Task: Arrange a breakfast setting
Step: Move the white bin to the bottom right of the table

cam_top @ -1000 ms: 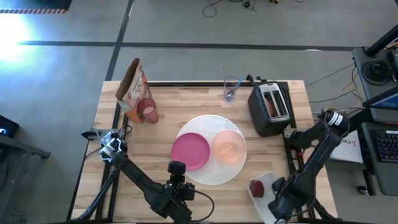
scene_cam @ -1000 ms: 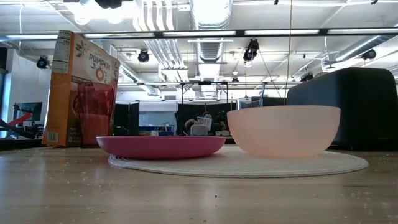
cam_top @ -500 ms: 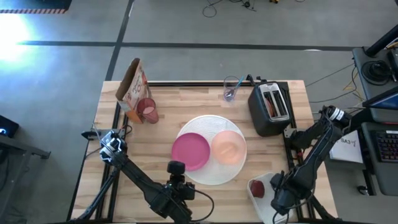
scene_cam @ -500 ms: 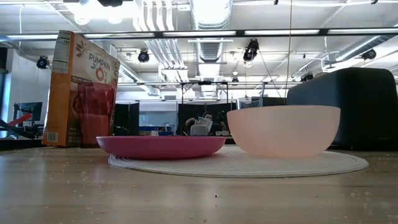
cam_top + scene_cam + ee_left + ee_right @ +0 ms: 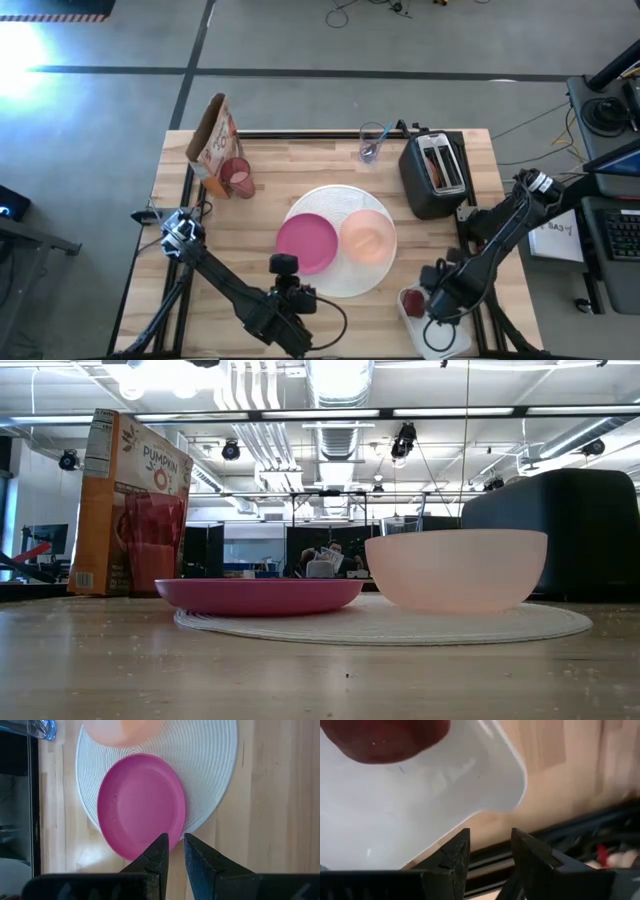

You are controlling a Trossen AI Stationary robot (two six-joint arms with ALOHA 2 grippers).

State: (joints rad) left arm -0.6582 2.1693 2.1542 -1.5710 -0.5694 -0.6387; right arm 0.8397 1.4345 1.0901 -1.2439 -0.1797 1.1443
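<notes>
The large white placemat [image 5: 340, 240] lies mid-table. On it rest the magenta plate [image 5: 306, 243] at the left and the peach bowl [image 5: 367, 237] at the right. The pink cup [image 5: 237, 177] stands at the far left beside a cereal box. The teal-handled spoon [image 5: 372, 143] stands in a clear glass at the far edge. My left gripper [image 5: 176, 845] is shut and empty, near the table's near edge, short of the magenta plate [image 5: 141, 807]. My right gripper [image 5: 490, 845] is open and empty above the white tub [image 5: 420, 795] at the near right corner.
The black toaster [image 5: 437, 172] stands at the far right. The cereal box [image 5: 213, 140] stands at the far left. The white tub [image 5: 425, 312] holds a dark red lump [image 5: 412, 300]. Bare wood lies to the left of the placemat and in front of it.
My right gripper has moved from over the near end of the white tub toward the far edge and the left, and is now over the white tub. My left gripper has shifted a little toward the far edge. The placemat, plate, bowl and cup have kept still.
</notes>
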